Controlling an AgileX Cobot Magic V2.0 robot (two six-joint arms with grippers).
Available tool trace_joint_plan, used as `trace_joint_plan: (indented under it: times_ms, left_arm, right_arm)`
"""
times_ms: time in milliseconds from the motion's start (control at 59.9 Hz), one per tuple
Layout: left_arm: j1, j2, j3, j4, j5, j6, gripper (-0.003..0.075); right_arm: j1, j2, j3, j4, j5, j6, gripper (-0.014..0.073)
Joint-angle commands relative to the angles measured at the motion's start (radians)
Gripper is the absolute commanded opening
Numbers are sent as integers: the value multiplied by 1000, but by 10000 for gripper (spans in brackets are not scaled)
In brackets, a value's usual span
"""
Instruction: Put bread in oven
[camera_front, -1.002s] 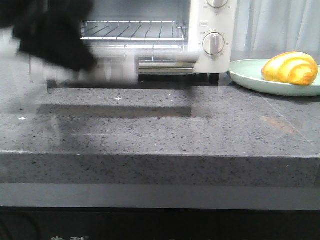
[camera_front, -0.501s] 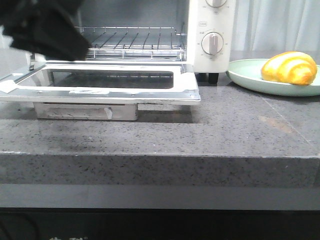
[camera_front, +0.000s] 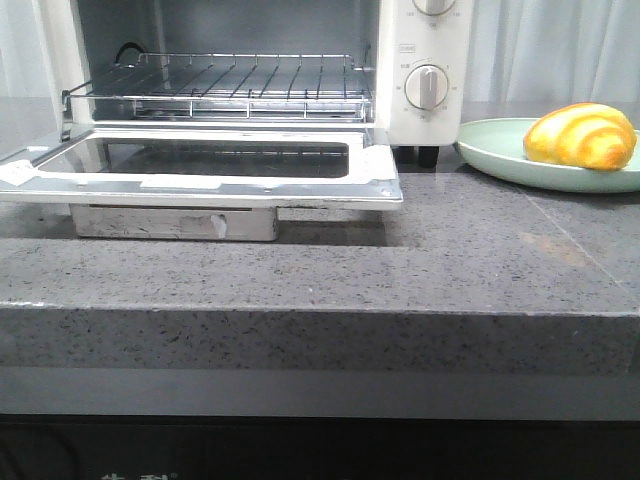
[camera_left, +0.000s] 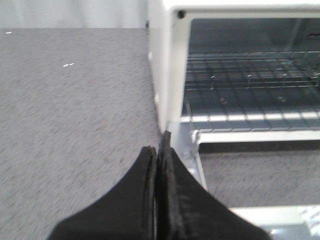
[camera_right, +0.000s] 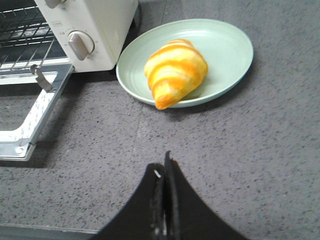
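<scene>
Front view: I see the oven with its door dropped flat above the counter; the bread sits on the green plate to its right. Left wrist: my left gripper is pressed together, empty, near the oven's left front corner. Right wrist: my right gripper is pressed together, empty, on the near side of the plate.

Oven top cut off by frame edge – plate right rim cropped – upper dial half visible.
</scene>
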Motion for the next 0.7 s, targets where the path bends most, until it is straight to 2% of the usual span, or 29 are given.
trace_joint_plan:
  times_ms: [0, 134, 217, 301, 384, 451, 518, 568, 685]
  left_arm:
    - [25, -108, 48, -2, -79, -6, -20]
    - [28, -254, 150, 0, -76, -6, -20]
    - [28, -313, 186, 0, -76, -6, -20]
    - [28, -353, 203, 0, -73, -6, -20]
    - [28, -365, 203, 0, -71, -6, -20]
    - [28, -365, 203, 0, -71, -6, -20]
    - [28, -365, 203, 0, -71, -6, -20]
    - [28, -365, 203, 0, -71, -6, -20]
    - [28, -365, 203, 0, -71, -6, -20]
  right_arm:
    - [3, 34, -40, 40, -68, 0, -60]
    - [3, 90, -58, 65, -78, 15, -53]
    - [3, 120, -68, 82, -112, 53, -6]
    - [3, 157, -69, 85, -172, 84, 101]
    - [3, 205, -69, 86, -214, 98, 249]
    - [3, 254, -69, 108, -246, 98, 374]
    - [3, 306, -70, 152, -296, 98, 463]
    - [1, 350, -79, 192, -338, 98, 490]
    - [-41, 468, -149, 259, -379, 98, 488]
